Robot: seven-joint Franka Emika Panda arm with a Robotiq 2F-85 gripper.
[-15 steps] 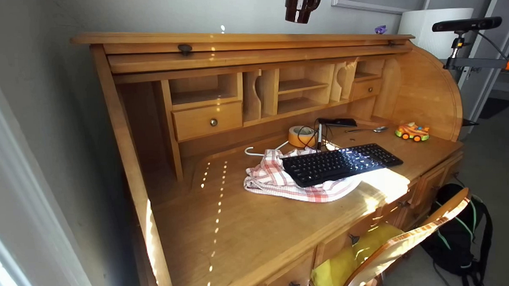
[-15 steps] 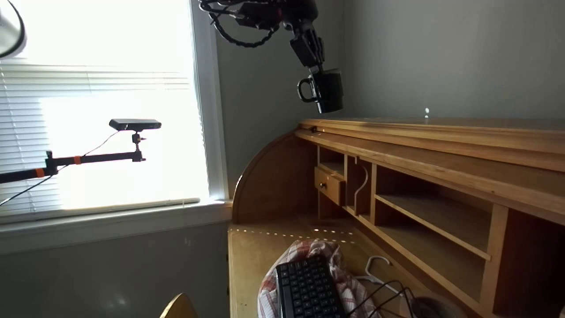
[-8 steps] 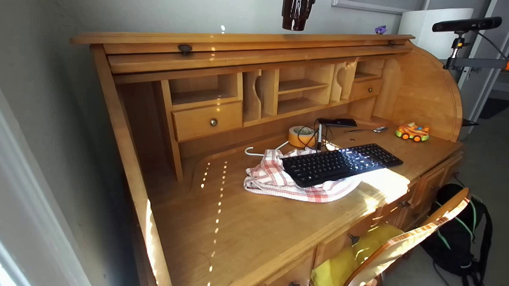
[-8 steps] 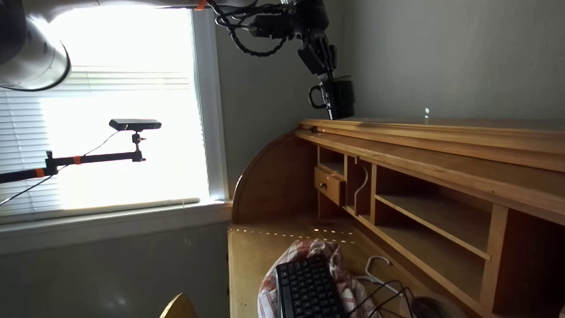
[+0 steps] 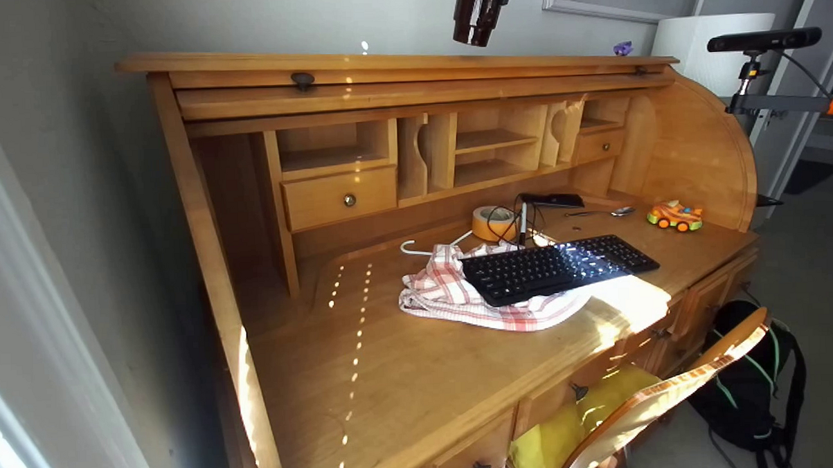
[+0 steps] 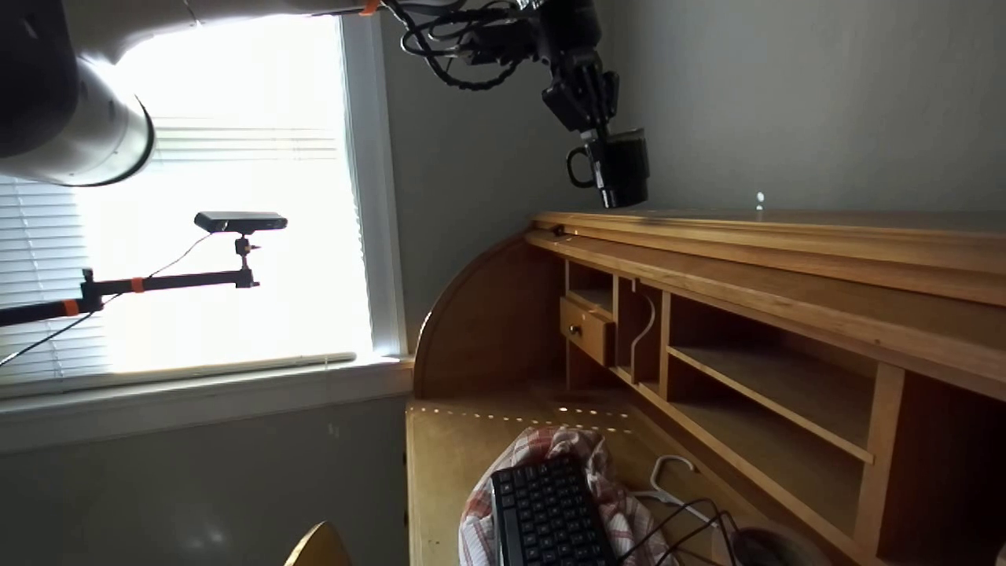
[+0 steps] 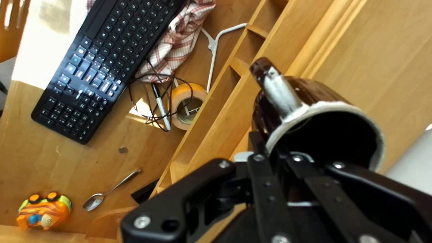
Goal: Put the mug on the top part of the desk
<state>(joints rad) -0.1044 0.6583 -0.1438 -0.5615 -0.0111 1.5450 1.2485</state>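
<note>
The mug (image 6: 627, 169) is dark, near-black, with a side handle, and slightly tilted. My gripper (image 7: 270, 148) is shut on its wall, one finger outside and one inside the rim. The mug also shows at the top edge of an exterior view (image 5: 477, 14) and in the wrist view (image 7: 322, 91), mouth toward the camera. The top part of the desk (image 5: 396, 58) is the long honey-coloured board, also in the wrist view (image 7: 381, 67). In an exterior view the mug hangs a little above the board's level (image 6: 786, 220), apart from it. The inner fingertip is hidden inside the mug.
A grey wall (image 6: 825, 102) stands behind the top board. Below, the writing surface (image 5: 311, 390) holds a black keyboard (image 5: 556, 267) on a checked cloth (image 5: 439, 288), orange tape (image 5: 494, 223), a spoon (image 5: 622, 211) and a toy car (image 5: 676, 216). A camera (image 5: 763, 40) stands off the desk's end.
In an exterior view the gripper and mug have moved right toward the wall, first dropping, then rising slightly. The mug remains held. The desk and the things on it have not moved.
</note>
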